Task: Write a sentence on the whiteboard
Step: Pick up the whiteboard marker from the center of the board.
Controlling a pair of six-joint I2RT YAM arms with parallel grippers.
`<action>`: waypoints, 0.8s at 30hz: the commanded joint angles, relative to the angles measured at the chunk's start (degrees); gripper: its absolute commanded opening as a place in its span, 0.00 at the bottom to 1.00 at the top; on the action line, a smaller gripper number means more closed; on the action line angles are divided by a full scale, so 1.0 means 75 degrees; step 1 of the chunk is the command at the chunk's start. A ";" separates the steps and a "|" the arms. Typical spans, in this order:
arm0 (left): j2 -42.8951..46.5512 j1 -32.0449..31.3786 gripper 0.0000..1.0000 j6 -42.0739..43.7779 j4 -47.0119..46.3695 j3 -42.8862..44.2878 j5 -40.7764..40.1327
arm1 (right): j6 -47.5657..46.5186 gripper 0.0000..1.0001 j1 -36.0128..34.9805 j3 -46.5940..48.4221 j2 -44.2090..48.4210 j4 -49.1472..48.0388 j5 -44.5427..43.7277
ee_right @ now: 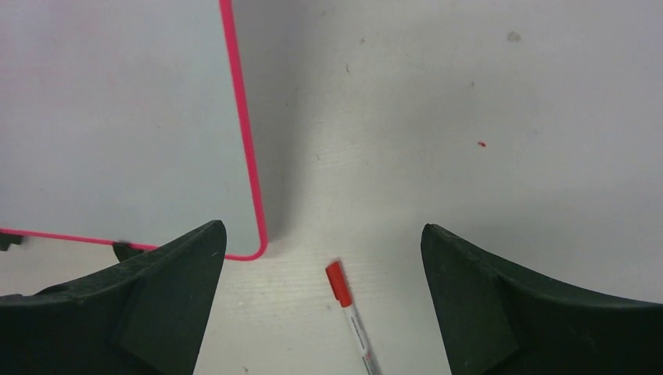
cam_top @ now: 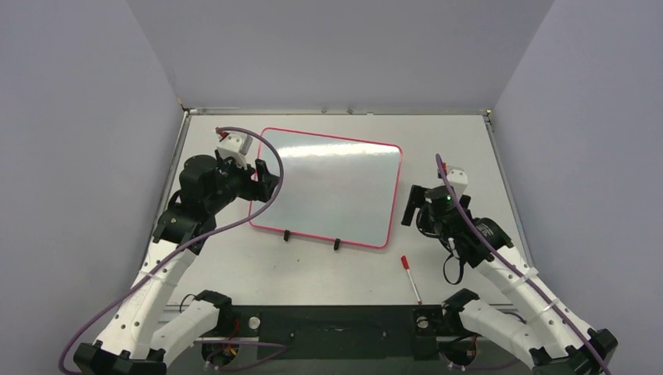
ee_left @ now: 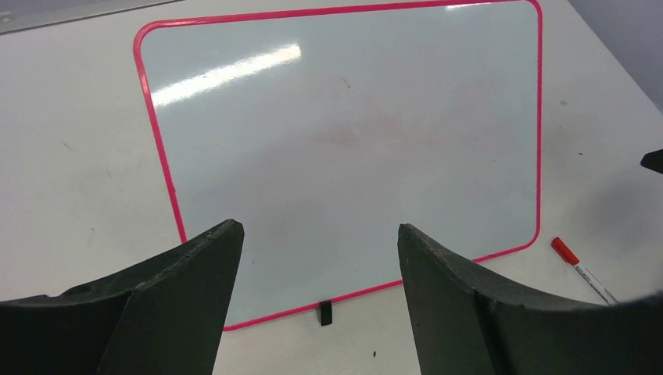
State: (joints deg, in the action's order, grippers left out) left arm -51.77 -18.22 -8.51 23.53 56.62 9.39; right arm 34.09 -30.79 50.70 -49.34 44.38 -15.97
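Observation:
The whiteboard (cam_top: 328, 187) lies flat in the middle of the table, pink-red frame, two black clips on its near edge. Its surface is blank in every view, with no red handwriting; it also shows in the left wrist view (ee_left: 344, 148) and the right wrist view (ee_right: 117, 117). A red-capped marker pen (cam_top: 410, 278) lies on the table in front of the board's near right corner, also seen in the right wrist view (ee_right: 349, 312). My left gripper (cam_top: 266, 173) is open and empty over the board's left edge. My right gripper (cam_top: 412, 205) is open and empty, just right of the board, above the pen.
Grey walls close in the table on three sides. A small red speck (ee_right: 482, 144) lies on the tabletop right of the board. The arm bases and a dark strip run along the near edge (cam_top: 336, 328).

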 commanded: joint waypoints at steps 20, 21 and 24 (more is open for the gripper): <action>0.0335 -0.0067 0.68 0.0403 -0.0412 -0.0527 0.0495 | 0.4164 0.74 -0.3250 -0.3508 -0.0180 -0.0408 -0.0918; 0.0321 -0.0067 0.67 0.0413 -0.0386 -0.0528 0.0495 | 0.4309 0.73 -0.3406 -0.3650 -0.0181 -0.0471 -0.0892; 0.0353 -0.0073 0.67 0.0429 -0.0337 -0.0533 0.0438 | 0.4427 0.69 -0.3608 -0.3793 -0.0365 -0.0554 -0.0836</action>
State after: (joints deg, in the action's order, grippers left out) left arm -49.91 -18.68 -6.31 22.59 52.93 12.69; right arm 63.35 -55.81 23.42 -51.29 42.89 -20.60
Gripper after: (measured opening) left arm 0.671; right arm 0.715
